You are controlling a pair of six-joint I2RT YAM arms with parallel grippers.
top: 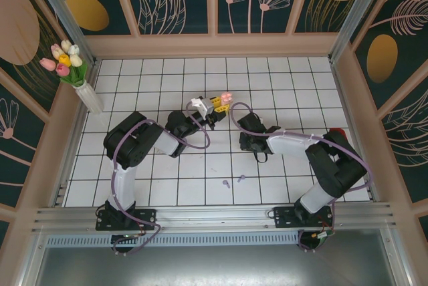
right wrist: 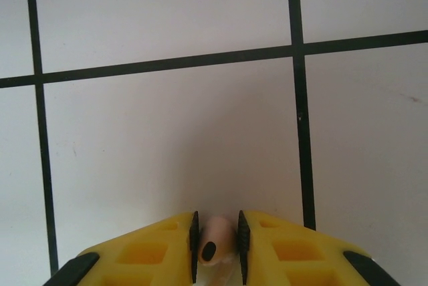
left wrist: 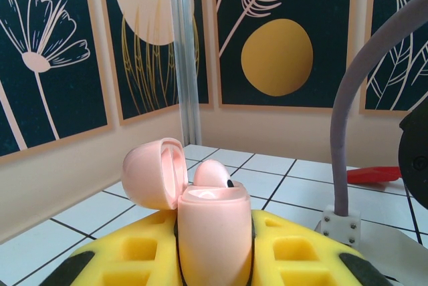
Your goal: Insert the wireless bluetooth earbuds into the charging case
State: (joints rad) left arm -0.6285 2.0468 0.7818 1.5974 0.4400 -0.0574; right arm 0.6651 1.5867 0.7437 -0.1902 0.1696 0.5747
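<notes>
Yellow left gripper (left wrist: 214,259) squeezes the pink case (left wrist: 212,222). The case stands upright with its lid (left wrist: 155,174) flipped open to one side. A pink bud (left wrist: 212,174) pokes up out of the case, round end on top. The right gripper (right wrist: 217,222) points down at the white table (right wrist: 167,132). It straddles a second pink bud (right wrist: 215,242) end-on, dark spot facing up. One lilac bud (top: 227,182) and the other lilac bud (top: 241,178) lie side by side near the table's front edge.

left arm (top: 127,146): black joints, white link
right arm (top: 334,166): matching black-and-white build
cable (left wrist: 342,119): grey-lilac, on white four-screw bracket (left wrist: 341,223)
fingers (right wrist: 147,252): yellow, square-pocketed, black pads
</notes>
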